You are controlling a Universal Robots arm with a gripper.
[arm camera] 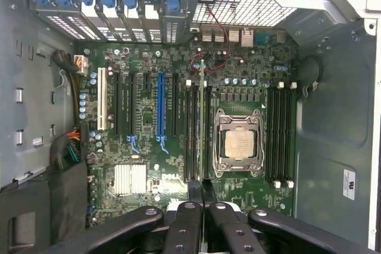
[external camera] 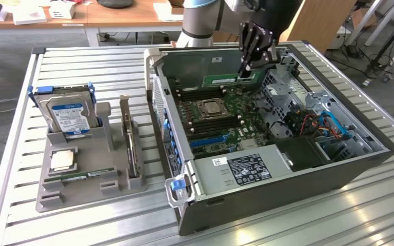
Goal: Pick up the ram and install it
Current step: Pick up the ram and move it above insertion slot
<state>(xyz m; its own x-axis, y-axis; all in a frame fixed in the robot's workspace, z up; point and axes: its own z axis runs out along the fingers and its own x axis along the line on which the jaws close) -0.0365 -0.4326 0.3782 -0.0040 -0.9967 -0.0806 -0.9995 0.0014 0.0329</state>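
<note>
Presently, a long, flat green circuit-board ram (external camera: 225, 80) (arm camera: 202, 123) is pinched by the black, jointed metal gripper (external camera: 246, 65) (arm camera: 201, 191) over dark slots beside the square silver socketed processor (external camera: 213, 108). Its chips cannot be made out.

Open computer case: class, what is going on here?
The robot arm's end effector is shut on the ram, a narrow green stick, and holds it inside the open computer case above the motherboard. In the wrist view the stick lines up with the memory slots beside the processor socket. It does not look seated.
</note>
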